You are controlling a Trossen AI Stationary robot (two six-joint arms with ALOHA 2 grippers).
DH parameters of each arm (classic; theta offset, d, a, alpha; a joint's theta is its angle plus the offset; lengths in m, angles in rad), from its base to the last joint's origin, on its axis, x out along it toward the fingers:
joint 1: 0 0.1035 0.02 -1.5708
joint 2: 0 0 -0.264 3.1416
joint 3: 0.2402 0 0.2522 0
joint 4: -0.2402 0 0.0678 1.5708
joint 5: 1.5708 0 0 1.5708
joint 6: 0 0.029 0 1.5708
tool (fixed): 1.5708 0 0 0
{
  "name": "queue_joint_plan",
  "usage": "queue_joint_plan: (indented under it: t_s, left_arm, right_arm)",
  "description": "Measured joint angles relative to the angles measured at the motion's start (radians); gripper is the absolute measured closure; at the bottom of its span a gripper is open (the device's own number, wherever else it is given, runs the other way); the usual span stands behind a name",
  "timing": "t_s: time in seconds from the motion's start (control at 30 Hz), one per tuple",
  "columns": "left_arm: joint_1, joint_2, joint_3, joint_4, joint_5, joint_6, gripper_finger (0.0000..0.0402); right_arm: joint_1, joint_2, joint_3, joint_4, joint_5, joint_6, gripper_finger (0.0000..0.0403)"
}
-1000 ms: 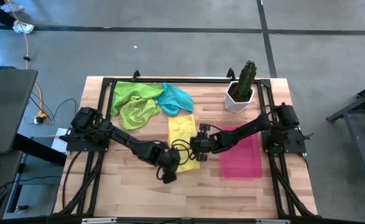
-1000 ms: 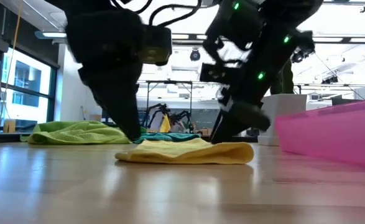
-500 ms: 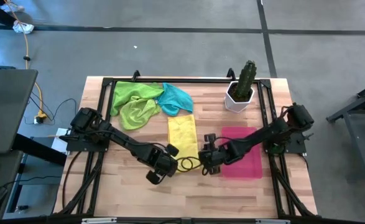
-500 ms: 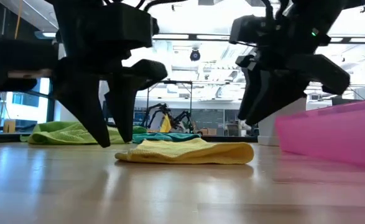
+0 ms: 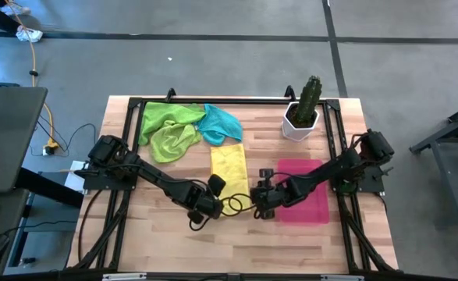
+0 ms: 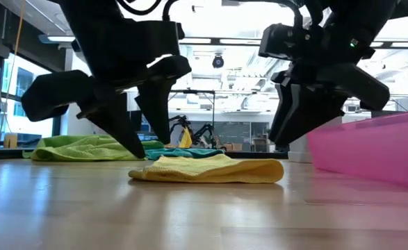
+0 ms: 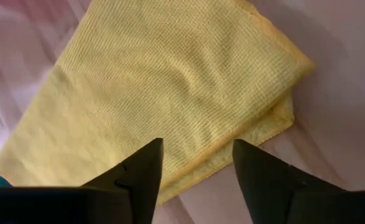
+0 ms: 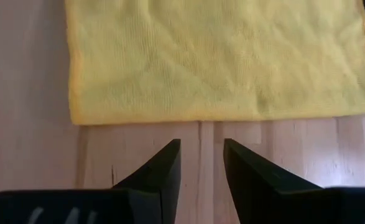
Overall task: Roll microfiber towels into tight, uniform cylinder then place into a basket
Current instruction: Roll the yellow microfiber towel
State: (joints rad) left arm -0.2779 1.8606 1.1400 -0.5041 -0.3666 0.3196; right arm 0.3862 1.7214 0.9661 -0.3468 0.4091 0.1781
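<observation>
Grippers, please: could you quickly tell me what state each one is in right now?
Left gripper: open, holding nothing, over the yellow towel's left edge.
Right gripper: open, holding nothing, just short of the yellow towel.

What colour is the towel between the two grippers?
Yellow towel; the right wrist view shows it best.

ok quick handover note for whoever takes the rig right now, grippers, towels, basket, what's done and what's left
Left gripper: open, empty, at the left edge of the flat yellow microfiber towel.
Right gripper: open, empty, just off the same towel's right edge, over bare wood.
Two lime green towels and the teal towel lie crumpled at the far side.
Shallow pink-red plastic basket: nothing in it.
Done: nothing is rolled. Left: roll all four, place them in the basket.
</observation>
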Motion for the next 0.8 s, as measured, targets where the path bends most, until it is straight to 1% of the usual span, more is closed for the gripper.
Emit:
queue_joint_plan:
  t_s: [0.17,0.23,0.3,0.4,0.53,0.63,0.73,0.8]
  left_arm:
    - [0.000,0.000,0.000,0.015,0.034,-0.107,0.0178]
    - [0.000,0.000,0.000,0.042,0.024,-0.179,0.0173]
    - [-0.001,0.000,0.000,0.046,0.022,-0.200,0.0173]
    - [-0.016,0.000,0.000,-0.012,0.050,-0.143,0.0177]
    - [-0.048,0.000,0.000,-0.064,0.067,-0.017,0.0181]
    - [-0.060,0.000,0.000,-0.031,0.045,0.086,0.0181]
    - [-0.059,0.008,0.001,0.037,0.041,0.155,0.0182]
    - [-0.058,0.024,0.002,0.045,0.041,0.193,0.0182]
  right_arm:
    - [0.000,0.000,0.000,0.025,-0.042,-0.002,0.0289]
    - [0.000,0.000,0.000,0.025,-0.042,-0.002,0.0289]
    - [0.000,0.000,0.000,0.025,-0.042,-0.003,0.0289]
    - [0.003,0.000,0.000,0.025,-0.043,-0.022,0.0289]
    - [0.019,0.001,0.000,0.025,-0.048,-0.029,0.0289]
    - [0.023,0.001,0.000,0.030,-0.050,-0.029,0.0289]
    - [0.023,0.001,0.000,0.043,-0.050,-0.029,0.0289]
    - [0.022,0.001,0.000,0.047,-0.050,-0.029,0.0289]
